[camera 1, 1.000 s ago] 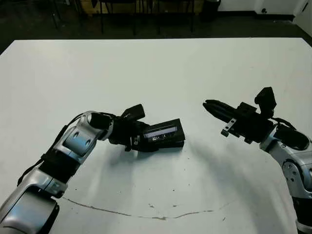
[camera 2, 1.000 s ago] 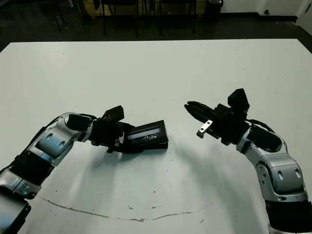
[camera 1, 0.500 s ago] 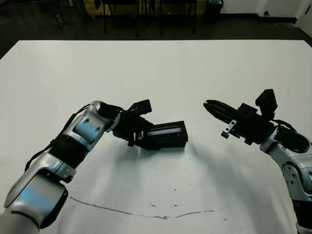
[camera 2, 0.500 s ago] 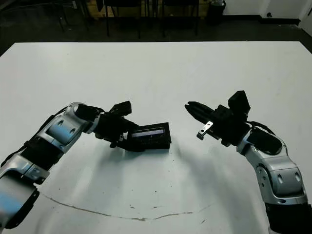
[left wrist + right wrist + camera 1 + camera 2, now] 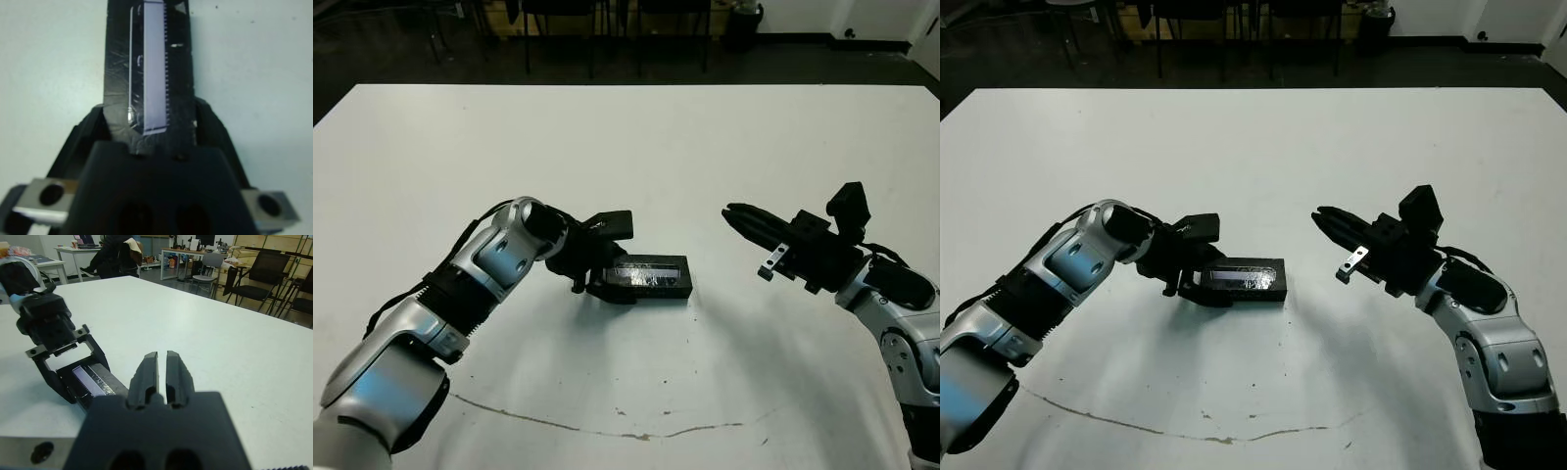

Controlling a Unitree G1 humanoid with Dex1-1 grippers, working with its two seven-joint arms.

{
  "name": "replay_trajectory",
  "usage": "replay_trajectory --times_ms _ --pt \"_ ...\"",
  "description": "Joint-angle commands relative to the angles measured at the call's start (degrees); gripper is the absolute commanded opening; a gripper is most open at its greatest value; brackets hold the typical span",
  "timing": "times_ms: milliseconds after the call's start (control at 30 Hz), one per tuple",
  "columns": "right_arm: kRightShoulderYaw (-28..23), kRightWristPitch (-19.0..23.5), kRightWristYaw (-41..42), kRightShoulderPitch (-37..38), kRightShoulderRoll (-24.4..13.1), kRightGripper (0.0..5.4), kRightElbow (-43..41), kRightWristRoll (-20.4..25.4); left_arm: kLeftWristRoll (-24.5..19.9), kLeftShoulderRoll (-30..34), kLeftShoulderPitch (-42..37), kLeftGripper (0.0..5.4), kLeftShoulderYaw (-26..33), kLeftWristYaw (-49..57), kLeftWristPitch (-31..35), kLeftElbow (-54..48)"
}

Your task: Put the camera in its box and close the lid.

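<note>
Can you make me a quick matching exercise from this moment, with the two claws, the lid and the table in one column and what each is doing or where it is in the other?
Column one:
1. left claw
2. right claw
3. lid
4. table

Column two:
A. white, with a thin brown line near its front edge
B. hovering off to one side, fingers together, holding nothing
C. lying flat with its pale window strip facing up
D. gripping one end of the black case

Pairs: 1-D, 2-B, 3-C, 4-A
</note>
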Motion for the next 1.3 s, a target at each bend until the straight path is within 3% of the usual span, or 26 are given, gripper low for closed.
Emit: replay_trajectory --times_ms 33,233,400,700,967,1100,1300 --pt "0.29 1.07 -0.28 -0.10 -0.15 0.00 0.61 -0.20 4.55 0.04 6.00 3.66 -6.81 0.16 0.81 -0.05" --pt "0.31 0.49 -0.13 -0.35 -0.08 0.00 1.24 -0.44 4.88 0.83 7.23 4.65 -7.01 2.06 4.16 0.41" --pt "0.17 0.05 -0.07 -0.10 -0.13 0.00 1.01 -0.49 5.42 2.46 7.75 5.38 -7.13 2.53 -1.33 2.33" --pt "0.34 0.32 -0.07 -0.16 -0.03 0.00 1.31 -0.27 2.97 5.97 9.56 5.39 -4.16 1.89 -1.90 2.90" --pt "-0.02 -0.27 0.41 0.25 -0.66 0.00 0.85 -0.35 -0.46 16.25 17.71 5.39 4.11 3.38 -8.77 -4.68" --pt "-0.05 0.04 0.84 -0.34 -0.48 0.00 1.13 0.16 -3.95 21.84 22.29 5.39 8.99 2.26 -7.57 -10.12" --pt "0.47 0.34 0.09 -0.89 -0.15 0.00 0.73 -0.36 -5.70 29.13 28.52 5.39 14.71 3.39 -4.89 -20.19"
